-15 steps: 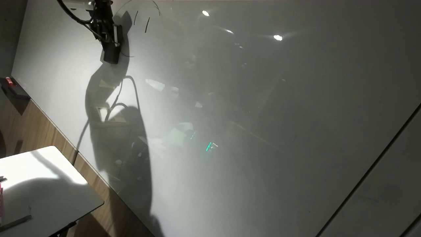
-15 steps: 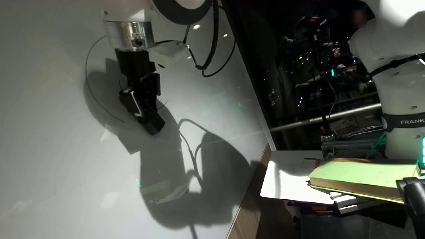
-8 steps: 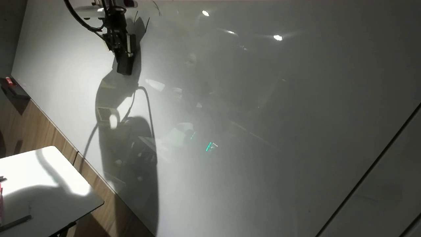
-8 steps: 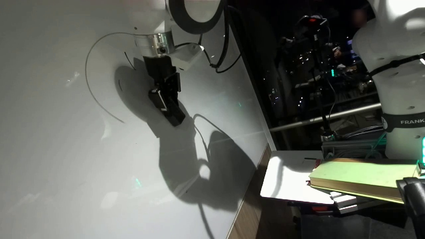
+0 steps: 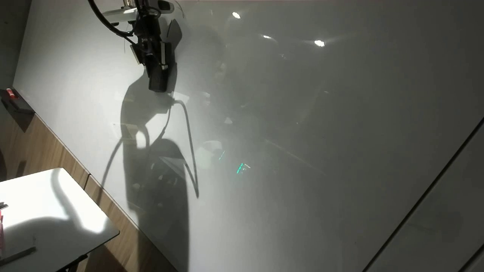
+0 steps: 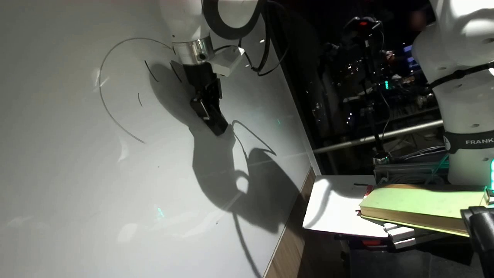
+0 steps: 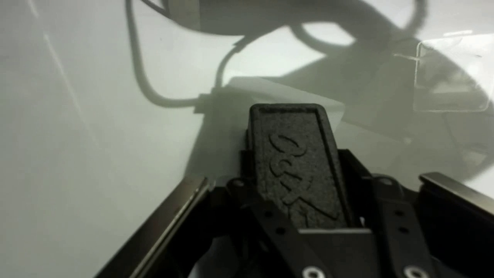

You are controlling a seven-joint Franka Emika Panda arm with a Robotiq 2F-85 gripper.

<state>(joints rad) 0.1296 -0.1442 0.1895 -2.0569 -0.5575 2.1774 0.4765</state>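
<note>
My gripper [image 7: 297, 166] is shut on a dark grey rectangular block with engraved lettering, like a board eraser [image 7: 291, 131]. The block juts out past the fingertips. In both exterior views the gripper [image 5: 155, 62] [image 6: 208, 104] points down along a large glossy white board [image 5: 283, 211] [image 6: 77, 185], block [image 5: 158, 81] [image 6: 217, 124] lowest. I cannot tell if the block touches the board. A long thin curved line [image 6: 101, 87] and short dark strokes [image 6: 151, 71] [image 6: 139, 99] [image 6: 176, 72] are on the board left of the gripper in an exterior view. The arm's shadow falls below.
A small white table [image 6: 328, 208] [image 5: 49, 196] stands by the board's lower edge. A thick green book [image 6: 417, 200] and the arm's white lower links [image 6: 463, 96] are at the right. Wood trim [image 5: 68, 155] borders the board. A dark box [image 5: 19, 104] bears a red item.
The gripper has moved along the board with the block, rightward in both exterior views, uncovering strokes in one. A short thin line earlier seen beside the block no longer shows.
</note>
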